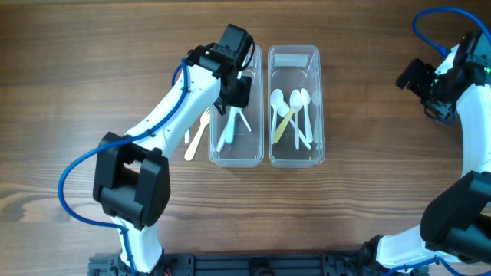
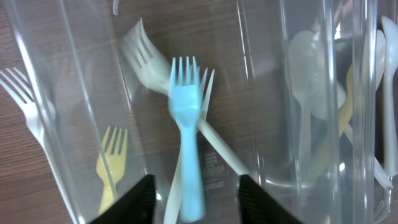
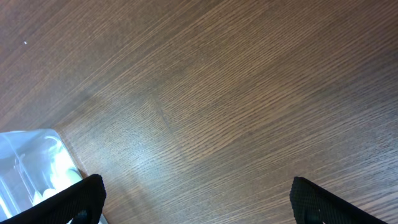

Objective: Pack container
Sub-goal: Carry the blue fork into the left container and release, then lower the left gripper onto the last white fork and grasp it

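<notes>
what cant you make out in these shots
- Blue fork: motion-blurred in the left wrist view, handle end just above the bottom edge; resting or falling, cannot tell.
- Left claw: overhead, fingers hidden under the left arm.
- Yellow fork beside the left container: overhead, partly under that arm.
- Spoons: count unclear, overlapping overhead, smeared through clear walls in the left wrist view.
- Right container: right wrist view shows one corner only.

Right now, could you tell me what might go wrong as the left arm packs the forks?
1. The left gripper hangs open close over the left container; a sideways move could catch its wall and drag it.
2. The yellow fork and white fork lie outside, near that wall, so a finger might strike it.
3. The blue fork is blurred, perhaps not settled.
</notes>
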